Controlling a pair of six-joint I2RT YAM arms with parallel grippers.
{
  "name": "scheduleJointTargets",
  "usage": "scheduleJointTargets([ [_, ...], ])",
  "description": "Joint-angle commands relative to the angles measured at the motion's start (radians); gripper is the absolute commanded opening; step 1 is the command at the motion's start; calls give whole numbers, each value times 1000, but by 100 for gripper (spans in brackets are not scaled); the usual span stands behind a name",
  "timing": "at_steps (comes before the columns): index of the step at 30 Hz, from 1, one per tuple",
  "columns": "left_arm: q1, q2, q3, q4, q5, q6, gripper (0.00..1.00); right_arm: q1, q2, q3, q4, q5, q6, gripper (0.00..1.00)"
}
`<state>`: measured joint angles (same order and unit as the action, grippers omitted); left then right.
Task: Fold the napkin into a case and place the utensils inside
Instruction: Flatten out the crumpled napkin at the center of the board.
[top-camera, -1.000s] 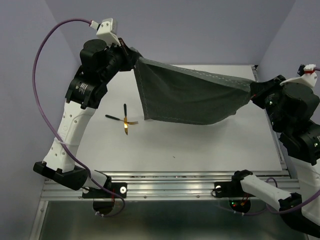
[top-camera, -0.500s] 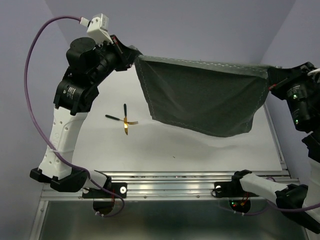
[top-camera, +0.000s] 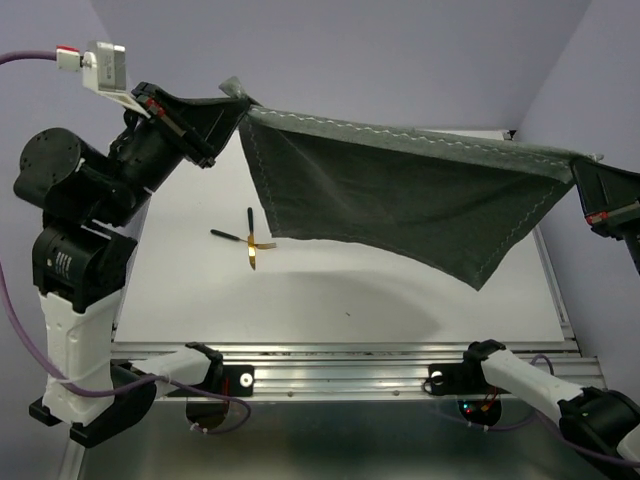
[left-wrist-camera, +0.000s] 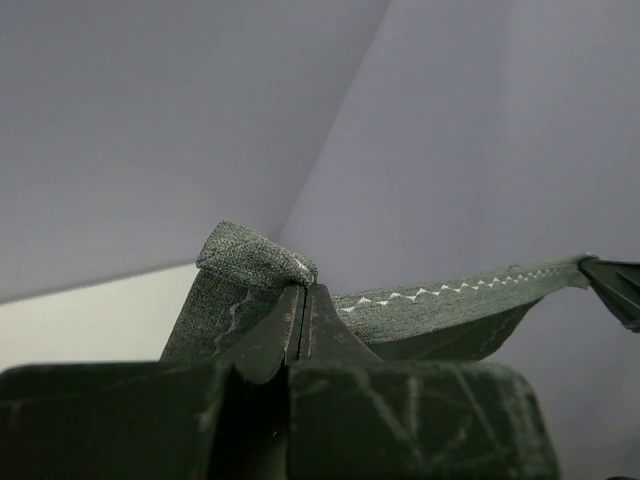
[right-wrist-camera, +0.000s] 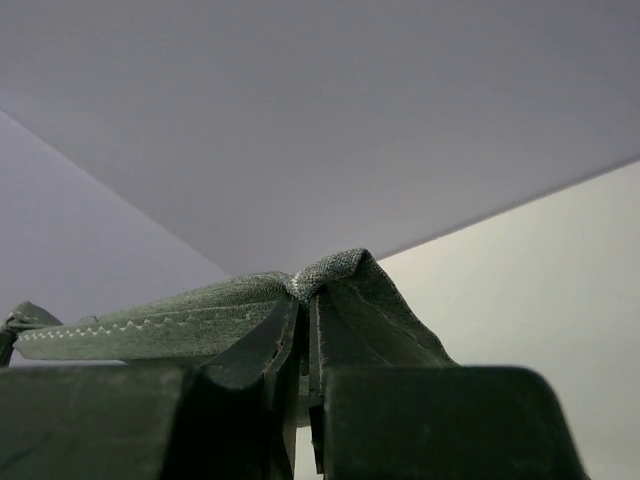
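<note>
A: Fig. — utensils (top-camera: 250, 242), gold, lie crossed on table (top-camera: 300, 300), nr left arm. Thin, rigid, slick; pinch at handles.
B: And napkin (top-camera: 400, 200)?
A: Airborne, stretched btwn arms. Left tool (top-camera: 236, 105) & right tool (top-camera: 585, 180) each clenched on a top corner. Soft, light, drapes; grip hem corners.

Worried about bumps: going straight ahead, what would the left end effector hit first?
Past the napkin the left end effector grips, probably the purple wall, though depth is unclear.
</note>
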<state>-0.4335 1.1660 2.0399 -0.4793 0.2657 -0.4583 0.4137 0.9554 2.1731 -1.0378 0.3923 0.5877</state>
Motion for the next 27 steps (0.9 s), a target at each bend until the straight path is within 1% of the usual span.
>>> scheduleJointTargets([
  [1,15,-51,17,109,-4,18,0,-6,-46,-28,33,66,15,1],
  [2,16,-63,-16,138,9,10,0,-6,-52,-48,35,75,18,1],
  [4,15,-62,-35,140,17,10,0,-6,-70,-73,35,103,17,1],
  [7,16,-29,-81,117,-28,18,0,-6,-95,-150,35,198,12,1],
  [10,16,-3,-135,99,-72,33,0,-6,-96,-266,47,270,0,1],
  [11,16,13,-164,99,-85,40,0,3,-92,-330,51,313,-2,1],
  [13,18,33,-196,102,-117,49,0,4,-80,-392,71,358,1,1],
  [16,25,87,-283,131,-118,52,0,4,-32,-491,128,428,-25,1],
  [18,30,107,-331,160,-125,49,0,4,-4,-522,160,447,-55,1],
  [20,42,133,-400,206,-137,35,0,4,23,-559,232,439,-101,1],
  [21,45,141,-420,221,-132,30,0,4,69,-559,245,436,-136,1],
  [23,62,167,-466,261,-112,18,0,4,117,-546,245,434,-157,1],
  [24,68,176,-472,269,-102,15,0,4,155,-544,246,434,-167,1],
  [27,81,208,-477,274,-85,6,0,4,203,-550,268,421,-187,1],
])
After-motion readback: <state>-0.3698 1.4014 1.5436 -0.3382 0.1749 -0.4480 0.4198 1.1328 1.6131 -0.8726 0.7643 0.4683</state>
